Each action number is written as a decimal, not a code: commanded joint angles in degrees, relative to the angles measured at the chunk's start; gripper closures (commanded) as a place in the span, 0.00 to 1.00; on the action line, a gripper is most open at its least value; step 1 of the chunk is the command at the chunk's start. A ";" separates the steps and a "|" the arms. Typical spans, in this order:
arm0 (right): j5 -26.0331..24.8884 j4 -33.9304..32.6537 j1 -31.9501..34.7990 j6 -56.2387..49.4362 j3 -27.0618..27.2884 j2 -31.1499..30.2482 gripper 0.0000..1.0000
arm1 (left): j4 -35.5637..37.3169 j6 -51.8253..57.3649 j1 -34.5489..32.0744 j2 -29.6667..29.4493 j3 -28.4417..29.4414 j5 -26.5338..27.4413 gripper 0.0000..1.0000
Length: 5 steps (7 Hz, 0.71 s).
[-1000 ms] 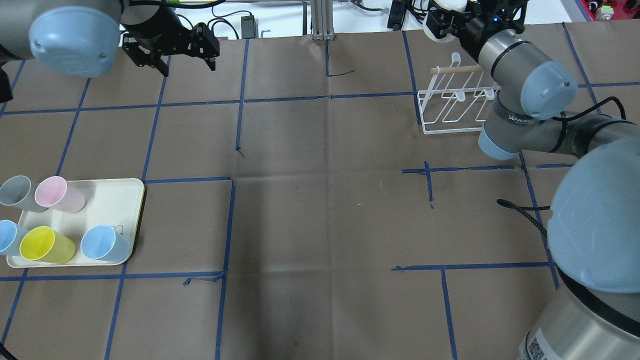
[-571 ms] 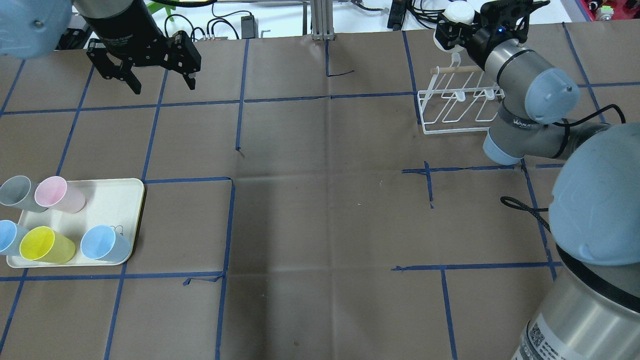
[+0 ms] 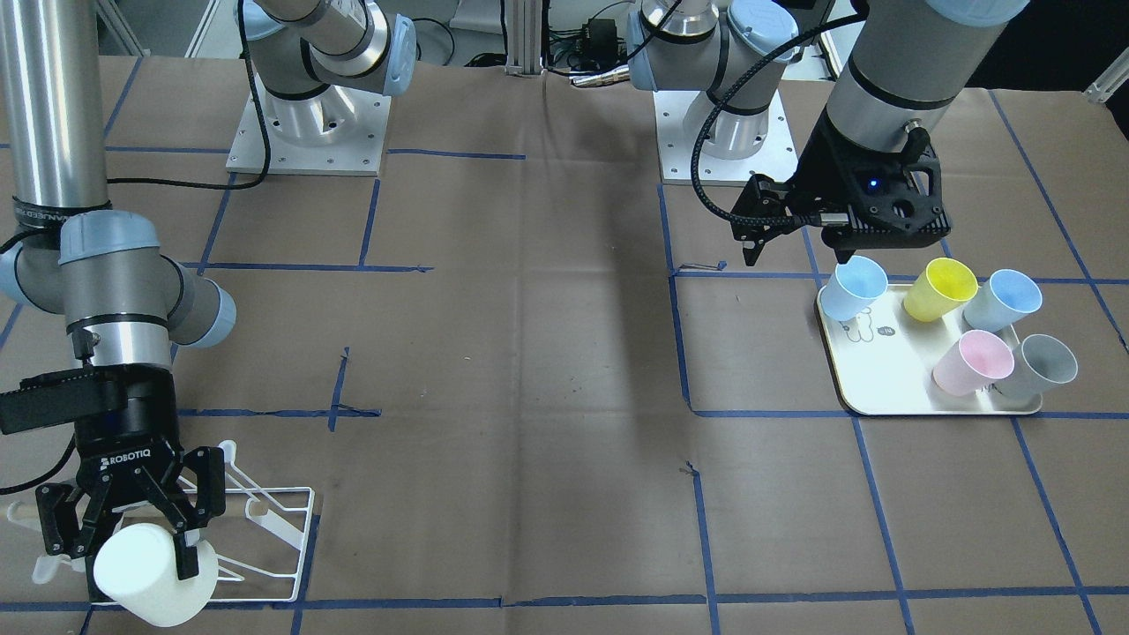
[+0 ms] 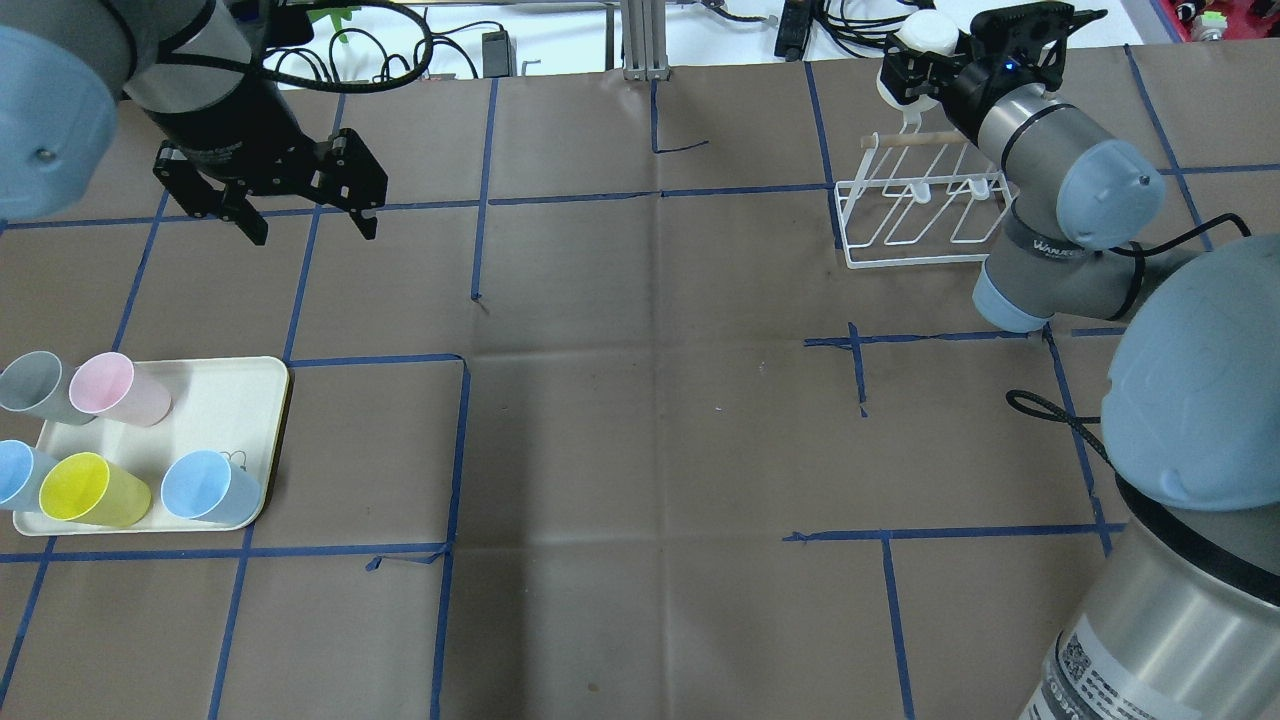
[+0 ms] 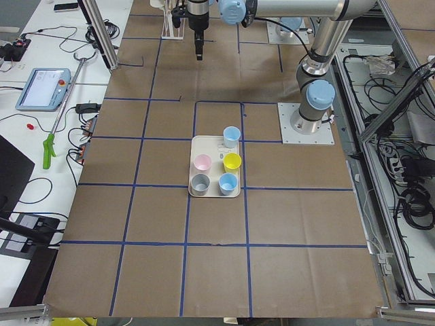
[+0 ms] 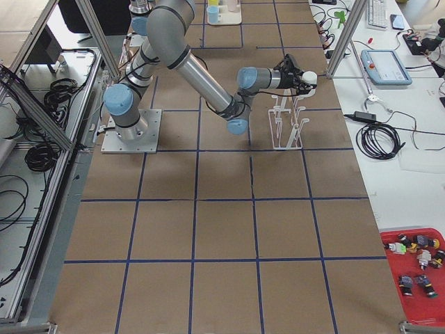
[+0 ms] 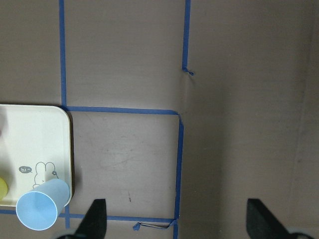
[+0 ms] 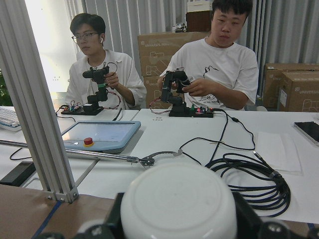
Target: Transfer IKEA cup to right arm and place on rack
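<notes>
My right gripper (image 4: pixel 925 62) is shut on a white IKEA cup (image 4: pixel 927 33). It holds the cup over the far end of the white wire rack (image 4: pixel 905 215), just beyond the wooden dowel (image 4: pixel 915 140). In the front view the right gripper (image 3: pixel 132 529) grips the cup (image 3: pixel 150 571) above the rack (image 3: pixel 273 520), with the cup's base turned outward. The right wrist view shows the cup's base (image 8: pixel 179 204) between the jaws. My left gripper (image 4: pixel 303 218) is open and empty, high above the table beyond the tray. It also shows in the front view (image 3: pixel 798 251) and the left wrist view (image 7: pixel 177 224).
A cream tray (image 4: pixel 225 395) at the near left holds several cups: grey (image 4: pixel 28 385), pink (image 4: pixel 118 387), yellow (image 4: pixel 92 490) and two pale blue (image 4: pixel 210 487). Below the left wrist lie the tray corner (image 7: pixel 35 134) and a blue cup (image 7: pixel 42 211). Operators sit past the far edge.
My left arm has swung toward the robot and the tray side, its gripper still open. My right gripper has carried the white cup slightly right at the rack's far end.
</notes>
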 commanded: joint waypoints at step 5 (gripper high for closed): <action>0.97 -0.11 -0.23 0.45 2.16 0.94 0.06 | 3.13 19.01 22.75 13.54 -21.19 -0.29 0.01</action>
